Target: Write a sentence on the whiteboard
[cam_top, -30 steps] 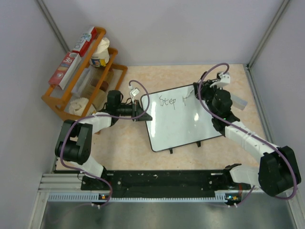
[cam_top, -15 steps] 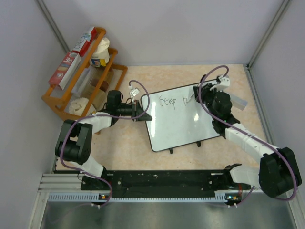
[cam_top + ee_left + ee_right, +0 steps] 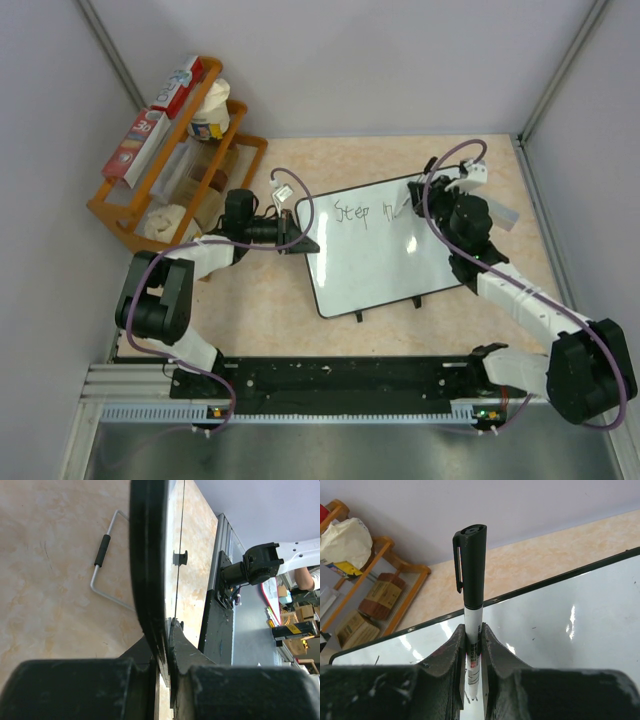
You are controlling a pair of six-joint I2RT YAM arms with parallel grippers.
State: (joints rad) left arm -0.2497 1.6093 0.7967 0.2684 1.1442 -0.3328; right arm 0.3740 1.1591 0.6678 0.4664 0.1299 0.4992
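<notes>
Gripping a black-capped marker (image 3: 471, 565) upright between narrowed fingers, our right hand (image 3: 472, 652) stands over the far right corner of the whiteboard (image 3: 560, 625). The marker's white barrel is pinched low, and its cap end points away from the hand. We can see the tip end at the board, just left of the hand. Across the board, our left hand (image 3: 167, 635) is clamped on the black rim at the board's left edge, its jaws nearly together with the thin edge between them. The whiteboard is propped up at a tilt on the beige table (image 3: 260, 300), turned at a slant between the two arms, with its small black clips (image 3: 358, 316) on the near edge. The sentence (image 3: 362, 212) runs along the far edge in thin dark strokes: we read "Step", then a few more strokes just beside the right hand. A bent wire stand (image 3: 102, 555) with a black grip holds the board up from behind. At the table's far left corner an orange wooden rack (image 3: 120, 215) holds boxes and bags.
</notes>
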